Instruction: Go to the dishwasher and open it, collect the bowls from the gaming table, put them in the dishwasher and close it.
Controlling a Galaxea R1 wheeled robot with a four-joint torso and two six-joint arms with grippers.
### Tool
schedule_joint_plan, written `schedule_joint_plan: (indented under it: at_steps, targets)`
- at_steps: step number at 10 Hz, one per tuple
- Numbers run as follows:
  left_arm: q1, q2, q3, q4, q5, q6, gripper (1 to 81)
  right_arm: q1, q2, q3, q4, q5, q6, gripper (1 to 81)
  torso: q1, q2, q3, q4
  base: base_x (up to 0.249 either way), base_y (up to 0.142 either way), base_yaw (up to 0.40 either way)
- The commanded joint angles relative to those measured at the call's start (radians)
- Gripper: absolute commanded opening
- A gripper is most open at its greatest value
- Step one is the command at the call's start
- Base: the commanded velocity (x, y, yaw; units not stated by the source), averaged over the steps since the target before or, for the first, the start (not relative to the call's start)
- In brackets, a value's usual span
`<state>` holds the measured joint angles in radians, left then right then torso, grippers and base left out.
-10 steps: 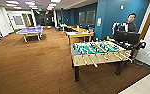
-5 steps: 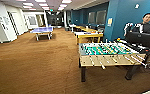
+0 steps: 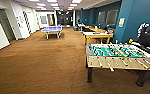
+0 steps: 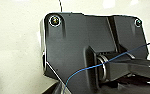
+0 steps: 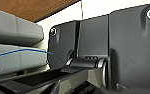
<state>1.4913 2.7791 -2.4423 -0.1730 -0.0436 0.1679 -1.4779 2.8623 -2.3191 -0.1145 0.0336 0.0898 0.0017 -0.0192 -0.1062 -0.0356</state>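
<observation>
The yellow gaming table with a white top (image 3: 98,34) stands beyond the green-field foosball table (image 3: 118,56) on brown carpet (image 3: 41,65) (claw states: cannot tell).

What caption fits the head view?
Carpeted games room: foosball table nearest, yellow gaming table behind, blue ping-pong table farther off.

This is an office building's games room: a wide hall with brown carpet (image 3: 41,65), rows of ceiling light panels (image 3: 58,3) and teal walls (image 3: 136,17). A foosball table (image 3: 116,56) (green field, rods along its side) stands nearest, the yellow gaming table (image 3: 97,35) behind it, and a blue table-tennis table (image 3: 51,30) farther down, near white doors (image 3: 2,23).
</observation>
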Motion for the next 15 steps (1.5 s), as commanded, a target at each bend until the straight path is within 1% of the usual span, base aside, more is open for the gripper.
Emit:
schedule_joint_plan:
  at_steps: [1, 5, 8, 10, 12, 13, 15]
  targets:
    - [-0.039, -0.018, 0.003, -0.011, 0.062, 0.002, 81.1, 0.044, -0.007, 0.017, -0.014, -0.049, -0.004, 81.1, 0.000, 0.000, 0.000, 0.000, 0.000, 0.000, 0.229]
    - [-0.039, -0.015, 0.003, -0.011, 0.060, 0.001, 81.1, 0.044, -0.009, 0.015, -0.014, -0.049, -0.005, 81.1, 0.000, 0.000, 0.000, 0.000, 0.000, 0.000, 0.203]
    - [-0.039, -0.015, 0.003, -0.016, 0.060, 0.001, 81.1, 0.043, -0.009, 0.011, -0.014, -0.049, -0.005, 81.1, 0.000, 0.000, 0.000, 0.000, 0.000, 0.000, 0.115]
    - [-0.039, -0.015, 0.006, -0.017, 0.060, 0.001, 81.1, 0.044, -0.009, 0.011, -0.014, -0.049, -0.005, 81.1, 0.000, 0.000, 0.000, 0.000, -0.039, 0.000, 0.000]
    - [-0.039, -0.013, 0.003, -0.037, 0.060, 0.001, 81.1, 0.043, -0.009, 0.011, -0.014, -0.049, -0.005, 81.1, 0.000, 0.000, 0.000, 0.000, -0.089, -0.093, 0.000]
    - [-0.039, -0.013, 0.003, -0.045, 0.060, 0.001, 81.1, 0.041, -0.009, 0.009, -0.014, -0.049, -0.005, 81.1, 0.000, 0.000, 0.000, 0.000, 0.000, 0.000, 0.000]
    - [-0.041, -0.010, 0.003, -0.045, 0.060, 0.001, 81.1, 0.040, -0.004, 0.006, -0.013, -0.047, -0.004, 81.1, 0.000, 0.000, 0.000, 0.000, 0.000, 0.000, 0.000]
